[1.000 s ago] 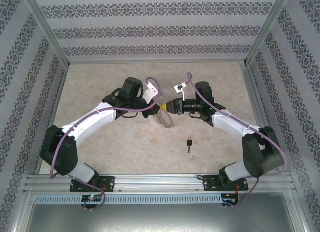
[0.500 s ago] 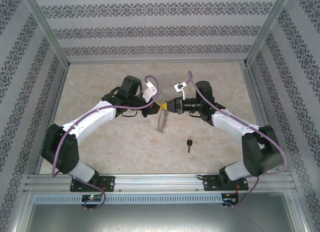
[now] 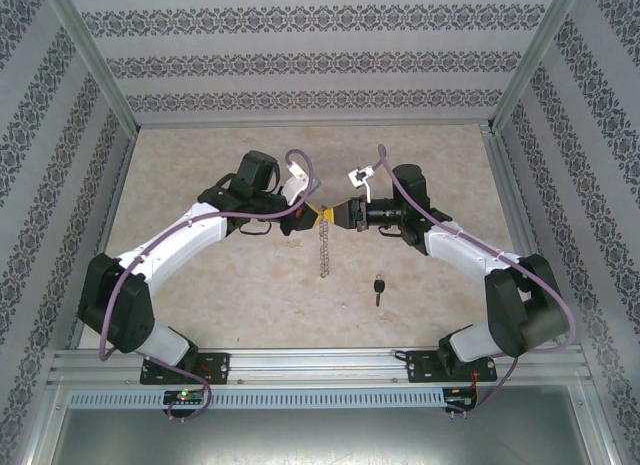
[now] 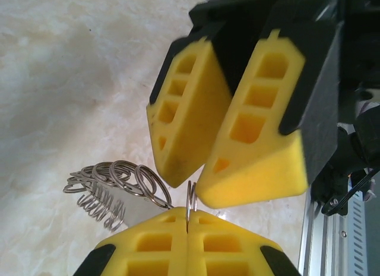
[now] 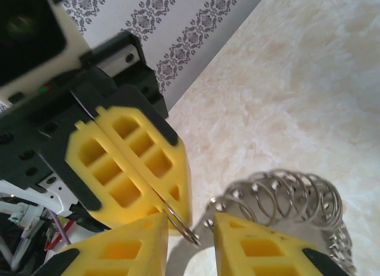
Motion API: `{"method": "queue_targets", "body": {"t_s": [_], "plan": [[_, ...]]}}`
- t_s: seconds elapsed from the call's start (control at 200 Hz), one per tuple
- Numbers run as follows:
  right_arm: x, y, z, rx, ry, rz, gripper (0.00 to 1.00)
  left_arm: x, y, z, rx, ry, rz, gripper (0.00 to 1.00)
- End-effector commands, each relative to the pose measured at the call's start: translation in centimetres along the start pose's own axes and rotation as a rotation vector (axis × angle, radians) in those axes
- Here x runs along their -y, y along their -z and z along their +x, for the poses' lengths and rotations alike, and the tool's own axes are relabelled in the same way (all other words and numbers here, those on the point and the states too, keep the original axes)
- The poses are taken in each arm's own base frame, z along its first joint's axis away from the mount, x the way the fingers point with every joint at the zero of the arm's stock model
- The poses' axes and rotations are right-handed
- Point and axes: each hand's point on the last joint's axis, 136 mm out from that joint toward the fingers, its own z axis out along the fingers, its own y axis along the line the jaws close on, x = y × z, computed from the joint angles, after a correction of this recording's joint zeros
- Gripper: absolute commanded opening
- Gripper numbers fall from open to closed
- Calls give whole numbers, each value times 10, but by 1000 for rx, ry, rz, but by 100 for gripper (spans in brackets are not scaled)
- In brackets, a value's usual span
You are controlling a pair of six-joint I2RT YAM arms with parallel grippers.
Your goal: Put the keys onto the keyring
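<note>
The keyring [image 3: 323, 250] hangs edge-on like a chain below the two grippers, which meet nose to nose at mid-table. Its fringe of loops [image 4: 113, 182] fans out to the left in the left wrist view. My left gripper [image 4: 188, 225] is shut on one small loop [image 4: 190, 200] of the keyring. In the right wrist view my right gripper [image 5: 190, 231] is open, its fingers either side of that pinched loop [image 5: 181, 222], with the rest of the keyring [image 5: 291, 193] to the right. The black-headed key [image 3: 379, 287] lies flat on the table, nearer the arm bases.
The marble-pattern table [image 3: 200, 285] is walled by patterned panels on three sides. An aluminium rail [image 3: 320, 365] runs along the near edge, by the arm bases.
The left wrist has turned and the keyring has swung from showing its broad face to hanging edge-on as a thin chain. The right arm and the key have stayed put.
</note>
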Motion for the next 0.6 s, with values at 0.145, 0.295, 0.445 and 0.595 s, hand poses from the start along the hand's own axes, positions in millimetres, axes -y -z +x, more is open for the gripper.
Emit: {"method": "queue_targets", "body": {"t_s": [0.145,0.295,0.445,0.595], "plan": [[-14,2,5,-5,34,-50,27,21,24,-32,95,-66,45,0],[-19,2,0,6,47,-64,27,25,25,-32,93,-69,61,0],[-23,2,-5,14,60,-75,27,27,24,-32,89,-66,76,0],[-27,3,-9,20,71,-82,27,28,23,-30,79,-61,94,0]]}}
